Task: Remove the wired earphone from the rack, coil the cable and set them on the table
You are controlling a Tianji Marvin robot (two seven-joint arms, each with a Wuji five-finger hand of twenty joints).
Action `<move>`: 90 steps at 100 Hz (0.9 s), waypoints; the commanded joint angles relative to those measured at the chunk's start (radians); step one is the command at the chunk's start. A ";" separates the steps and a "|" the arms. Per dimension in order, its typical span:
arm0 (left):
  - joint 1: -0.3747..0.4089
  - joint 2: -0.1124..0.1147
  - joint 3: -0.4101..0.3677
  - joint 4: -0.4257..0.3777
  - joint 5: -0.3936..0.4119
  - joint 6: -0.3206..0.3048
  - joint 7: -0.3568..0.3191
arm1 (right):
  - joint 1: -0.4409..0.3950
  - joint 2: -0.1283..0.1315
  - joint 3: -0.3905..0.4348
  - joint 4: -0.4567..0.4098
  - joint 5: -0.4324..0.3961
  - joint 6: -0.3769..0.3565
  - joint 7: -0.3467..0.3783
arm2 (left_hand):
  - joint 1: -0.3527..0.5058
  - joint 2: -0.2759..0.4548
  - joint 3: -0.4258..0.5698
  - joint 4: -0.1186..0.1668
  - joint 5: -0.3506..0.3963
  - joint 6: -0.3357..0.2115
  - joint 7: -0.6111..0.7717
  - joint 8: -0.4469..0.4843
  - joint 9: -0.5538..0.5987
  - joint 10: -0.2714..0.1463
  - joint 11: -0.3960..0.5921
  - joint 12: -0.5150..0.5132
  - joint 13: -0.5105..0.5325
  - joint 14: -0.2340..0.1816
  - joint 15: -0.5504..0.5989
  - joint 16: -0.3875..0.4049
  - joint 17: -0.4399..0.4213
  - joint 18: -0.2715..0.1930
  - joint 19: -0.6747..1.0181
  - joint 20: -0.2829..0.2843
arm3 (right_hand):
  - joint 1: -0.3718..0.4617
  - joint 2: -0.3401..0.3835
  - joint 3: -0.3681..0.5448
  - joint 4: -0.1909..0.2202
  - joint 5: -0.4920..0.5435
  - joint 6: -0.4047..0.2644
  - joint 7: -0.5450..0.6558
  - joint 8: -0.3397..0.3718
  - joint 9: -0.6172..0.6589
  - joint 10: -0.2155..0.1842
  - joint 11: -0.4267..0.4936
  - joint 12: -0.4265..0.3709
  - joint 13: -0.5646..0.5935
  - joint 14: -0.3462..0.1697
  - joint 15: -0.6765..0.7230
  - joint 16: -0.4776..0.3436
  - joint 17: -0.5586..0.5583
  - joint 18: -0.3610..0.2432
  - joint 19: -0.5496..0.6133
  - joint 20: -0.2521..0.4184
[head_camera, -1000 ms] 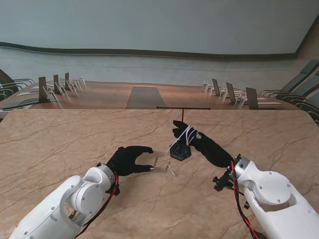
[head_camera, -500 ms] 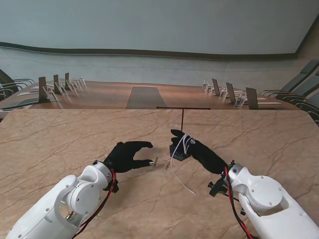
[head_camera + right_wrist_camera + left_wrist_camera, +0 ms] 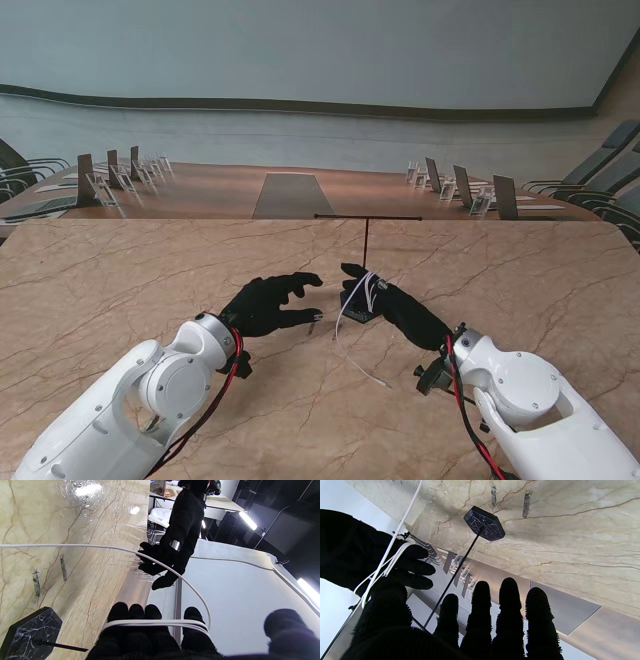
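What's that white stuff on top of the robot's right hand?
It is the earphone cable, looped several times across the fingers of the right hand, with a loose tail trailing onto the table. The earbuds themselves cannot be made out.

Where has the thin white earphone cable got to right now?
In the stand's view the thin white earphone cable is looped round the black-gloved right hand beside the rack's black base, its loose end on the marble table.

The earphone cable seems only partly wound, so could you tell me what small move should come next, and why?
Probably the left hand, open and empty, should pinch the loose tail of the earphone cable and carry it round the right hand. Several turns already wrap those fingers, but the tail trails onto the table.
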 commanded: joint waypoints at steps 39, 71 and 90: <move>-0.028 -0.023 0.041 -0.004 -0.096 0.031 0.002 | 0.015 -0.009 -0.006 0.012 -0.006 0.023 -0.008 | -0.019 0.112 -0.027 -0.005 -0.061 0.054 -0.018 0.002 0.106 0.023 0.149 0.149 0.125 0.048 0.235 0.136 0.166 -0.014 0.231 0.200 | 0.007 -0.017 -0.008 -0.032 -0.029 -0.174 -0.006 0.015 0.006 -0.012 -0.005 0.000 0.003 0.012 -0.006 -0.008 0.001 0.037 0.005 0.002; -0.025 -0.036 0.045 0.005 -0.177 -0.005 0.029 | 0.029 -0.011 -0.011 0.016 -0.007 0.047 -0.010 | -0.081 0.137 -0.037 -0.016 -0.047 0.055 -0.002 0.003 0.241 0.038 0.267 0.233 0.277 0.108 0.457 0.207 0.399 0.001 0.450 0.381 | 0.008 -0.018 -0.008 -0.032 -0.029 -0.172 -0.007 0.014 0.006 -0.012 -0.005 0.000 -0.003 0.006 -0.016 -0.008 0.000 0.035 0.003 0.005; -0.024 -0.040 0.047 0.006 -0.232 -0.018 0.027 | 0.042 -0.012 -0.018 0.020 -0.008 0.054 -0.008 | -0.120 0.142 -0.043 -0.022 -0.045 0.075 0.000 -0.003 0.330 0.036 0.334 0.271 0.374 0.124 0.563 0.219 0.532 0.015 0.570 0.402 | 0.008 -0.018 -0.008 -0.032 -0.028 -0.171 -0.007 0.014 0.006 -0.011 -0.003 0.001 0.005 0.009 -0.010 -0.004 0.001 0.035 0.002 0.007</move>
